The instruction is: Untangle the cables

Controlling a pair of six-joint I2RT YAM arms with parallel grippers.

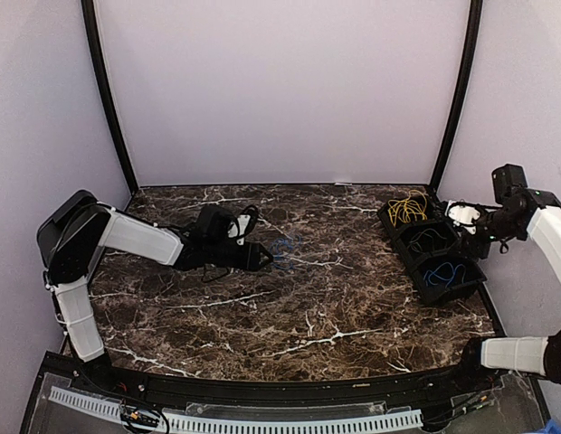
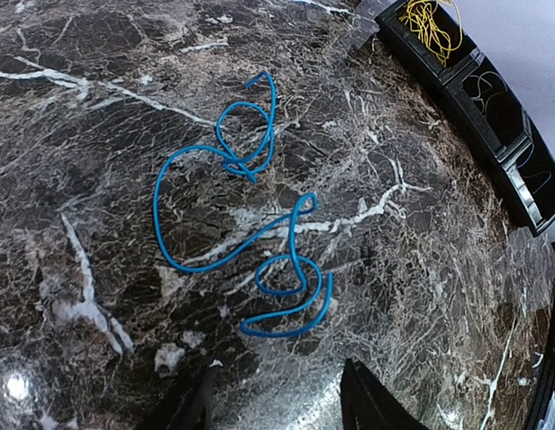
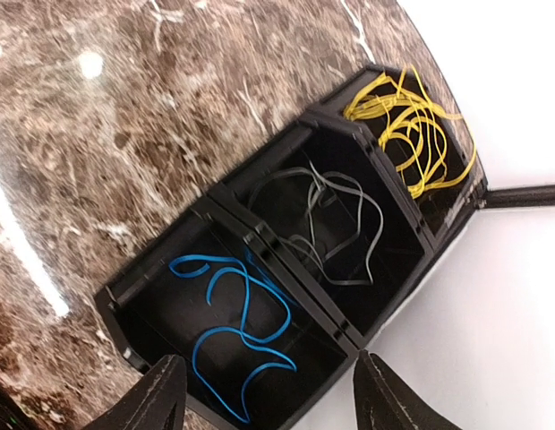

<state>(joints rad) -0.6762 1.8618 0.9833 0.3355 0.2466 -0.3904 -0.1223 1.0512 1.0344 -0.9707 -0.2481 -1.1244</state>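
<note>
A loose blue cable (image 2: 251, 206) lies in loops on the marble table, just ahead of my left gripper (image 2: 279, 403), which is open with nothing between its fingers. From above, that cable (image 1: 285, 253) is right of the left gripper (image 1: 262, 257). My right gripper (image 3: 273, 399) is open and empty above a black three-compartment tray (image 3: 125, 305). The tray holds blue cables (image 3: 242, 331) in its near compartment, grey ones (image 3: 345, 224) in the middle and yellow ones (image 3: 421, 134) at the far end. In the top view the right gripper (image 1: 478, 237) is over the tray's right side.
The tray (image 1: 416, 289) sits at the table's right edge, next to the white side wall. Black frame posts (image 1: 109, 99) stand at the back corners. A perforated white strip (image 1: 262, 423) runs along the near edge.
</note>
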